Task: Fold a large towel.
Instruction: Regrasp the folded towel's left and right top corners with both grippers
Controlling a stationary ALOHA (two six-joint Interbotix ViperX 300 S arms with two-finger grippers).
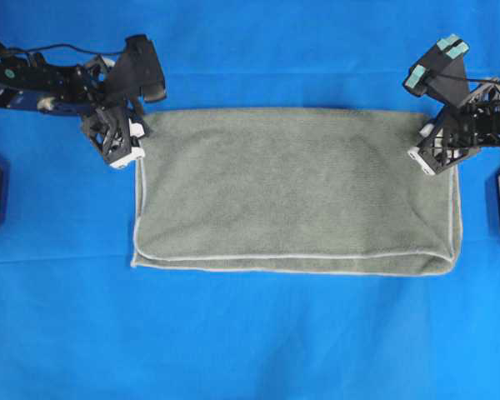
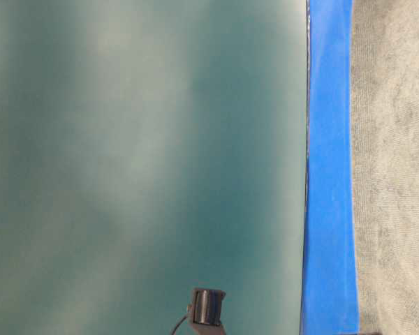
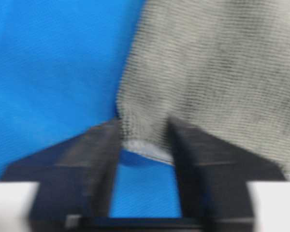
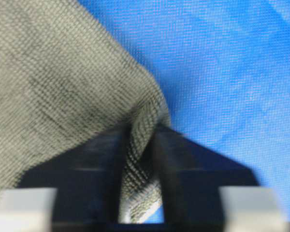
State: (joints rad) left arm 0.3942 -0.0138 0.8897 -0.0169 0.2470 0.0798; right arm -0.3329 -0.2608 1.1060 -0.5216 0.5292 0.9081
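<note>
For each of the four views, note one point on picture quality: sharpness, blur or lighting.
Overhead: evenly lit and sharp, the towel shows whole. Table-level: most of the frame is a blurred teal-green surface. Left wrist: soft, the fingers smeared. Right wrist: the towel's weave is crisp, the near fingers blurred.

Both arms reach in from the table's side edges toward its far half. The left gripper (image 1: 134, 133) has its jaws still partly open around the towel (image 1: 292, 187) at a far corner; the right gripper (image 1: 426, 150) is likewise partly open around the opposite far corner.
</note>
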